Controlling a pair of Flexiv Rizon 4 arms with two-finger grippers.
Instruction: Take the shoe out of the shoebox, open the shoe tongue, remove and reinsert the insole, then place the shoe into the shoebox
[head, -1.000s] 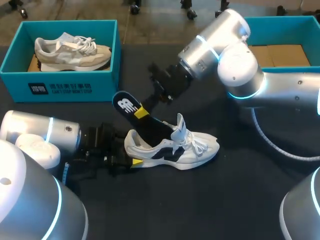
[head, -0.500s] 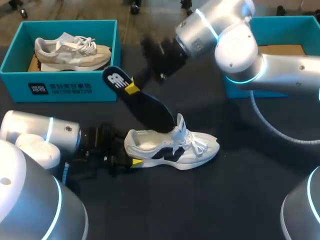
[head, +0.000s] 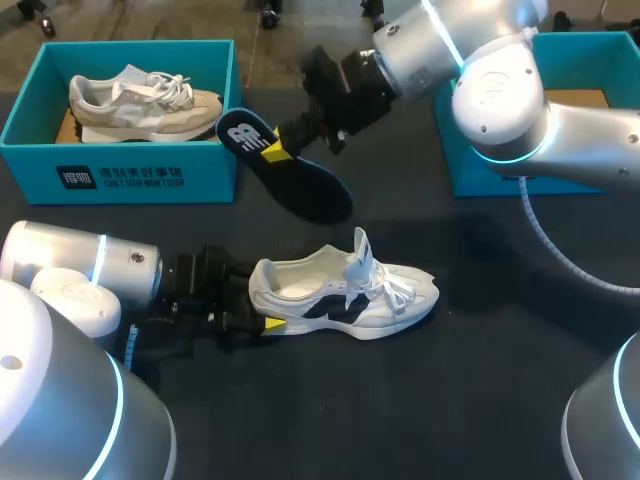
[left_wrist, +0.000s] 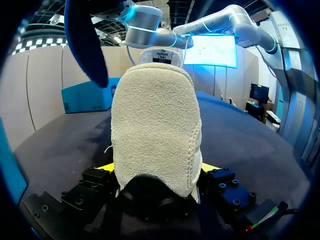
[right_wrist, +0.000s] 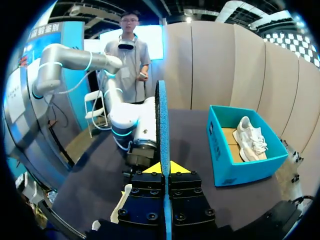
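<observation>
Insole (head: 305, 186) broadside in head view; edge-on in right pincer (right_wrist: 164, 168)

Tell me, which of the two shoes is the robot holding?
The white shoe with black side marks on the table: the left gripper clamps its heel. The beige shoe lies untouched in the left teal shoebox.

Bare table (head: 420, 400) lies open across the lower middle and lower right. Upper left, a shoebox (head: 150, 180) blocks the way — the raised insole (head: 290, 175) hangs just beside its corner, clear of the shoe (head: 340, 295) at centre.
</observation>
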